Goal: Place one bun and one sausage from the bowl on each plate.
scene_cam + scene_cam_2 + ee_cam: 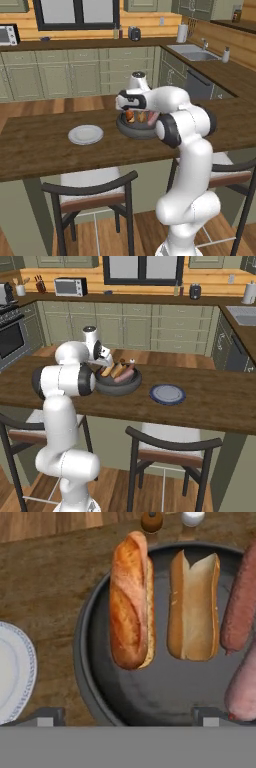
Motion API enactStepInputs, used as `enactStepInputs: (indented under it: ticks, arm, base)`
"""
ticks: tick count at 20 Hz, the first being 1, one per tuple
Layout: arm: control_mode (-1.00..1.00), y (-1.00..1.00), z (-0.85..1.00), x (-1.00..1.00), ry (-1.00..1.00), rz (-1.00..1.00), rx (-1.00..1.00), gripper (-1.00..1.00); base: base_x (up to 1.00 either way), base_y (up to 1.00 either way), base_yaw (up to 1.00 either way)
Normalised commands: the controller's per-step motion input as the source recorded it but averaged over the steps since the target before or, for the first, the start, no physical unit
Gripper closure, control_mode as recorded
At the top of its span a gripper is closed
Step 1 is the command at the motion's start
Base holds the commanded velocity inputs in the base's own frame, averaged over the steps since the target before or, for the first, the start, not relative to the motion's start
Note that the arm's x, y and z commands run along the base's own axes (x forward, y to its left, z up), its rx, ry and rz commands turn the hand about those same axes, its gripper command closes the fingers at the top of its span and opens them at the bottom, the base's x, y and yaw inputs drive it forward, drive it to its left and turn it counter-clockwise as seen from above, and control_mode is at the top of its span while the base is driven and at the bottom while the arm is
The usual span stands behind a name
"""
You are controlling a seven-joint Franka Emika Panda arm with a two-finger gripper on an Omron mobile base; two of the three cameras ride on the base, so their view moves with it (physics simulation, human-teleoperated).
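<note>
- My gripper (128, 717) hangs released over the bowl (87, 677).
- Hand view: two buns (131, 602), sausages (240, 607) at 3 o'clock.
- Right base view: blue-grey plate (167, 394).

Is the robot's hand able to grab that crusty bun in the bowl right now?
Probably yes. The gripper hangs over the bowl with its jaws wide open, and the crusty bun lies uncovered, apart from the split bun beside it.

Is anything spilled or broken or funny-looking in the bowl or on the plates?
Nothing stands out. The two buns and the sausages lie side by side inside the dark bowl, nothing spilled on the counter. The pale plate and the blue-grey plate lie flat and bare.
</note>
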Motion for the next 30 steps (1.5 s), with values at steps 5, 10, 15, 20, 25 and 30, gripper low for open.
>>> enactStepInputs:
  ticks: [5, 10, 15, 20, 25, 30]
  arm:
    - [-1.0, 0.0, -0.32, 0.74, 0.0, -0.06, -0.01, -1.0]
    - [-1.0, 0.0, -0.32, 0.56, 0.05, -0.05, 0.0, -1.0]
    - [-1.0, -0.09, -0.35, 0.04, 0.09, -0.02, 0.0, -1.0]
    - [-1.0, -0.04, -0.12, 0.0, 0.01, 0.0, 0.0, -1.0]
    - [-1.0, 0.0, 0.0, -0.03, 0.0, 0.0, 0.0, 1.0]
    - [-1.0, 0.0, 0.04, -0.31, -0.01, 0.0, 0.02, 1.0]
  base:
    - [0.0, 0.0, 0.0]
    - [0.0, 0.0, 0.0]
    - [0.0, 0.0, 0.0]
    - [0.0, 0.0, 0.0]
    - [0.0, 0.0, 0.0]
    - [0.0, 0.0, 0.0]
